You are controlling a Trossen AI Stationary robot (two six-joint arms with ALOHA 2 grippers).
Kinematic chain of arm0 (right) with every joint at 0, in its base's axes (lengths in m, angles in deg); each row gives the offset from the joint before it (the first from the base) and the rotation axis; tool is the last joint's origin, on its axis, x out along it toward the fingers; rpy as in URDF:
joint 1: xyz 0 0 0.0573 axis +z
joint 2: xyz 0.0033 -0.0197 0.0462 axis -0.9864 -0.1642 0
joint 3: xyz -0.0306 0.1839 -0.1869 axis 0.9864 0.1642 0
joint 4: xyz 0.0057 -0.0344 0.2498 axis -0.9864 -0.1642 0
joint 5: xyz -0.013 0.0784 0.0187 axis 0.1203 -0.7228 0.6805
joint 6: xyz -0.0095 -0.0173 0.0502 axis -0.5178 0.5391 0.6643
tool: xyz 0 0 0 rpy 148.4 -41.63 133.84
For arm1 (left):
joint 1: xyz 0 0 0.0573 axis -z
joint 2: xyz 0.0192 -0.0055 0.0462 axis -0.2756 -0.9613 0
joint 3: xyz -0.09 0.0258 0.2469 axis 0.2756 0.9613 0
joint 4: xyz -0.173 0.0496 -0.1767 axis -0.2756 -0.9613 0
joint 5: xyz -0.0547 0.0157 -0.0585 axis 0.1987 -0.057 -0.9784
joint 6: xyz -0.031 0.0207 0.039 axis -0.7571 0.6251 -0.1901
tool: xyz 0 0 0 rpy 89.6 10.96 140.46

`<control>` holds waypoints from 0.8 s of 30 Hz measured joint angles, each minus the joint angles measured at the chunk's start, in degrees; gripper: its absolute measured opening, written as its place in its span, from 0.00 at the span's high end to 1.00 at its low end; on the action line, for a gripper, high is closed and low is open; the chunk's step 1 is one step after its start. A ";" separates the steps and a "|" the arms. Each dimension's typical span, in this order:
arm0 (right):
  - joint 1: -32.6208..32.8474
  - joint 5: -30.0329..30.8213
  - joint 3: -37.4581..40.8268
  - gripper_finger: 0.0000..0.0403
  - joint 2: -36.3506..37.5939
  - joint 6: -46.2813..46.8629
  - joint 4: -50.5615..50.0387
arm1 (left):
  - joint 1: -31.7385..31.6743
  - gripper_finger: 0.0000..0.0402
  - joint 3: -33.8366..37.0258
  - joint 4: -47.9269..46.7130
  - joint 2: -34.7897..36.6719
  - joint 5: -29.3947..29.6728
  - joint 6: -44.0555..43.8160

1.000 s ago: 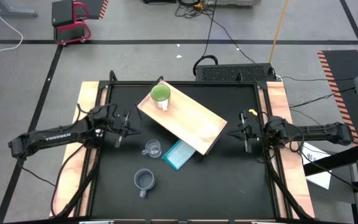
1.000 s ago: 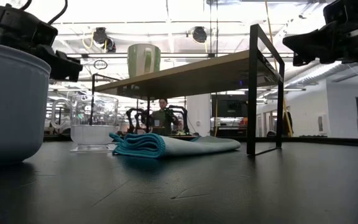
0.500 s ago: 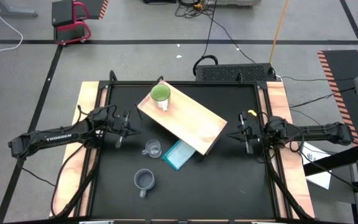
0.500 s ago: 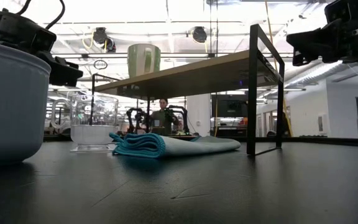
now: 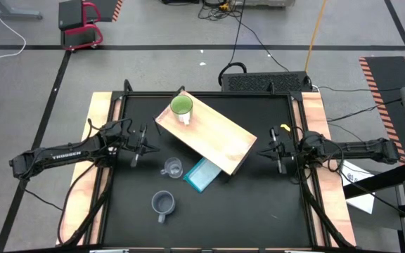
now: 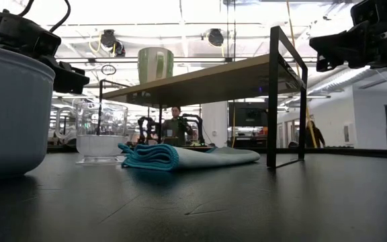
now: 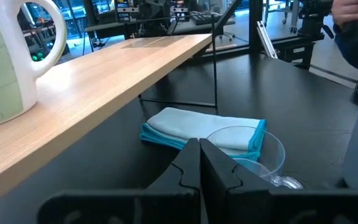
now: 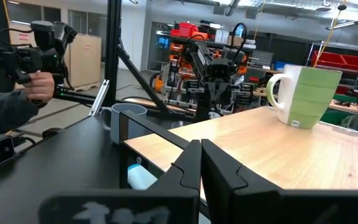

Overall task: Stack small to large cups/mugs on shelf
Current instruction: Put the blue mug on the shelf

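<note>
The lime-green mug (image 5: 181,107) with its white handle stands upright on the far left end of the wooden shelf (image 5: 213,137), which sits slantwise on thin dark legs. The clear glass cup (image 5: 172,168) stands on the black table by the shelf's near side. The grey-blue mug (image 5: 162,204) stands closer to the near edge. My left gripper (image 5: 138,146) hovers shut, left of the shelf and above the glass cup (image 7: 247,146). My right gripper (image 5: 276,154) hovers shut at the shelf's right end, facing the green mug (image 8: 309,96) along the board.
A folded light-blue cloth (image 5: 202,174) lies partly under the shelf's near edge, right beside the glass cup. Wooden strips (image 5: 100,126) border the black table on both sides. Beyond the table, a person's hand (image 8: 36,84) holds a dark device.
My left gripper has sunk a little, as the low view shows. The mugs, the glass cup, the cloth and the shelf have stayed in place.
</note>
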 joint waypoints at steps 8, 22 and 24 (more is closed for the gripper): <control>0.00 -0.02 0.00 1.00 0.00 0.00 0.00 | 0.00 1.00 0.00 -0.04 -0.01 -0.66 -0.19; 0.00 -0.02 -0.02 1.00 0.02 -0.17 -0.44 | 0.88 1.00 0.00 -0.07 -0.07 -16.21 -0.69; 0.00 -0.02 -0.02 1.00 0.02 -0.20 -0.44 | 1.69 1.00 0.00 -0.07 -0.07 -16.21 -0.56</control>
